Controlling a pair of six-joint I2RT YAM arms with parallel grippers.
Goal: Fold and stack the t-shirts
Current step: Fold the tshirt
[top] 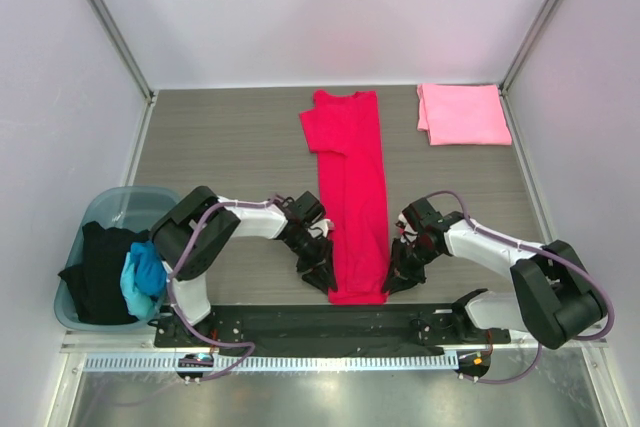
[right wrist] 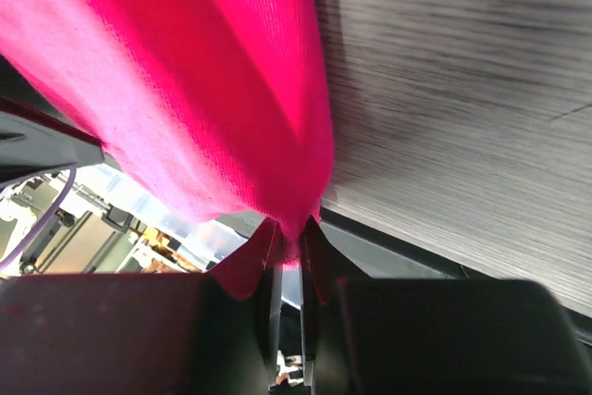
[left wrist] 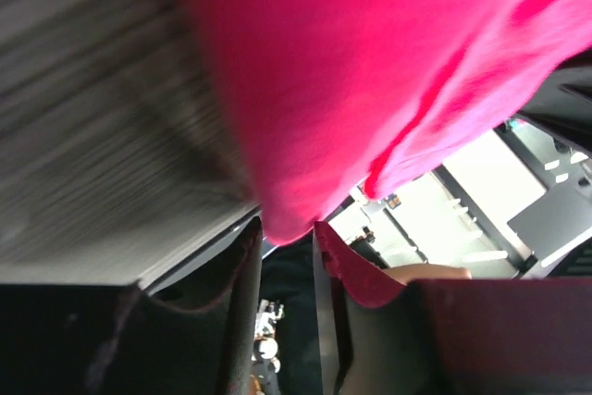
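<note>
red shirt (top: 352, 197) lies on counter (top: 230, 147), long axis 12–6 | we pinch its 6 o'clock hem: left pincer (top: 318, 272) at 7, right pincer (top: 398, 277) at 5 | next we likely carry hem toward 12

- Your right gripper (right wrist: 289, 238) has its fingers (right wrist: 318, 270) pressed nearly together on a fold at the edge of the red t-shirt (right wrist: 203, 90).
- From that pinch the cloth spreads up across the left of your view.
- Grey wood-grain bench (right wrist: 462, 90) fills the right (slightly blurred).
</note>
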